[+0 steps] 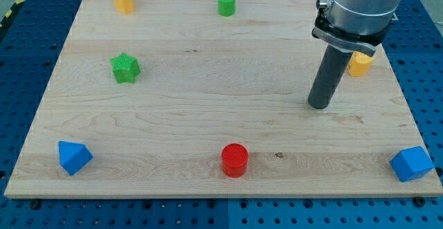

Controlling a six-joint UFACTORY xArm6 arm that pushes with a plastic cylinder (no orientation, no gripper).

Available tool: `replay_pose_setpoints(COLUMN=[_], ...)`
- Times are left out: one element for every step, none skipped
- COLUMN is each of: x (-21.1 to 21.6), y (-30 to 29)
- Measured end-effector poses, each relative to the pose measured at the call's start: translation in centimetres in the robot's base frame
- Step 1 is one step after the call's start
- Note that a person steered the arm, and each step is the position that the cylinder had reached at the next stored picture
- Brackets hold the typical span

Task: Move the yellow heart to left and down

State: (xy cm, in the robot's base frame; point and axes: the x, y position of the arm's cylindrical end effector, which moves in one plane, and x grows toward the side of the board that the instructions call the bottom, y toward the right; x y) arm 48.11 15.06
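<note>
- Wooden board (208, 84) lies on a blue pegboard table (28, 42); every place below is given from my tip.
- My tip (319, 106) rests on the board; it is a bare rod with no claw, so no spread or pinch can be told.
- Yellow heart (360, 63) sits just to the view's upper right of my tip, partly hidden by the arm; whether it touches the rod I cannot tell.
- Red cylinder (234, 160) lies lower left.
- Green star (125, 68) is far left; green cylinder (226, 3) and a yellow block (123, 1) are upper left.
- Blue blocks: one at the far lower left (73, 157), one at the lower right (412, 163).
</note>
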Motion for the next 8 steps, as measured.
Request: replay_pose_setpoints(x=[0.0,-0.3,-0.3,-0.3,-0.3,-0.3,-0.3,-0.6], y=[0.0,0.0,0.0,0.7,6.1,10.9,11.0,11.2])
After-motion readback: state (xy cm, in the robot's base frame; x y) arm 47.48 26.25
